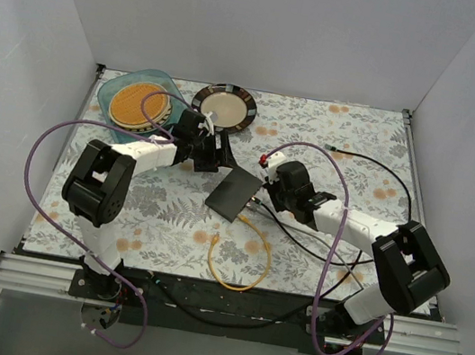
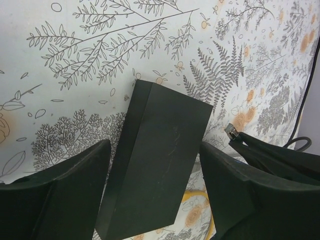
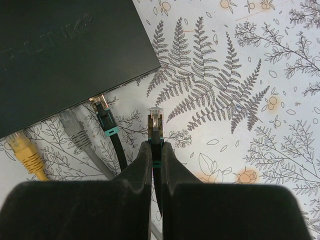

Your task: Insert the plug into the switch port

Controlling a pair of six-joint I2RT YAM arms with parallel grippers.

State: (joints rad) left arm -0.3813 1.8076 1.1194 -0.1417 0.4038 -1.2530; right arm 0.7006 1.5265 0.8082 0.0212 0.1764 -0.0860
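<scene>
Plate (image 1: 225, 107) behind the switch (image 1: 235, 193), well apart

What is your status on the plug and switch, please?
Left tool open, astride the switch. Right tool shut on plug, short of the switch, not inserted. Yellow cable, grey cable, black cable along that edge.

The table (image 1: 319, 127) is covered by a white cloth (image 1: 166, 220) printed with grey ferns, branches and small orange blooms. Plain pale walls (image 1: 264, 18) close it in at the back and on both sides, evenly lit with no hard shadows. A metal rail (image 1: 30, 275) runs along the near edge.
</scene>
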